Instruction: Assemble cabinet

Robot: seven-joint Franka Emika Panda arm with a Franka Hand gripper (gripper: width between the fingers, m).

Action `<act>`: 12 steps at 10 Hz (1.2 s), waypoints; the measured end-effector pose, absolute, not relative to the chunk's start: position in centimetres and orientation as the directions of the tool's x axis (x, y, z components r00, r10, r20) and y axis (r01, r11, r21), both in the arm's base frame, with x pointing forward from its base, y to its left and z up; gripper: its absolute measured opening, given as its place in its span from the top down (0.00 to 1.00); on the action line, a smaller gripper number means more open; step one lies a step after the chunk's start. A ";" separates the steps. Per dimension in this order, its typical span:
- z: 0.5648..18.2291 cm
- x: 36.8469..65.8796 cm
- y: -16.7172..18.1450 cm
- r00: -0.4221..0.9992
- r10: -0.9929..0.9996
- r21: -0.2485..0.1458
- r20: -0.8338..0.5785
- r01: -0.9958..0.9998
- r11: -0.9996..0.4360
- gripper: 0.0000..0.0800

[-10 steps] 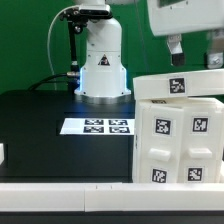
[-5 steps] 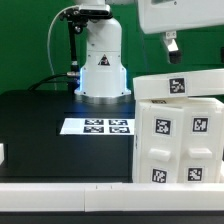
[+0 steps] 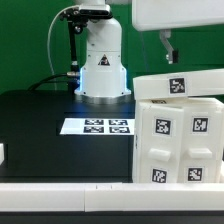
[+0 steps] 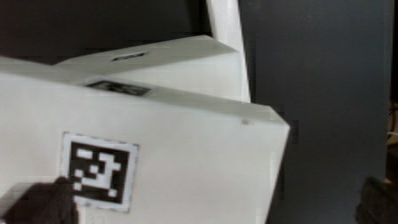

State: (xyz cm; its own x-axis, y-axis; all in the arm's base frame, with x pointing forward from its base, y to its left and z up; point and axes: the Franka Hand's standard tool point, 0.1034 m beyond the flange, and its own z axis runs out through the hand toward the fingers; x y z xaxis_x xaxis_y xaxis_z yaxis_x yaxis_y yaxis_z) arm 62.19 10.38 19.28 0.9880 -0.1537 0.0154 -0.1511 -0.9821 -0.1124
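Observation:
The white cabinet (image 3: 180, 135) stands on the black table at the exterior view's right. It is a boxy body with several black-and-white tags on its front and a flat panel (image 3: 178, 86) lying tilted on top. My gripper (image 3: 169, 56) hangs above the cabinet's top panel without touching it, with only one finger clearly showing. In the wrist view the cabinet's white panels (image 4: 178, 110) and tags show below the gripper (image 4: 210, 215), with dark table beside them. Its dark fingertips (image 4: 36, 205) sit far apart at the two sides, open and holding nothing.
The marker board (image 3: 96, 126) lies flat on the black table in front of the robot's white base (image 3: 103, 65). A small white part (image 3: 2, 155) shows at the exterior view's left edge. A white rail (image 3: 70, 195) runs along the table's front.
The gripper and its white housing have turned and shifted slightly upward over the cabinet. The cabinet and the marker board have not moved.

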 end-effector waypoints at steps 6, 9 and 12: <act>18.5 61.8 10.1 0.826 0.563 -0.055 0.027 0.563 -0.824 0.01; 18.4 62.0 9.5 0.693 0.720 -0.035 0.031 0.721 -0.692 0.01; 17.2 62.2 8.5 0.488 0.873 -0.008 0.020 0.873 -0.487 0.01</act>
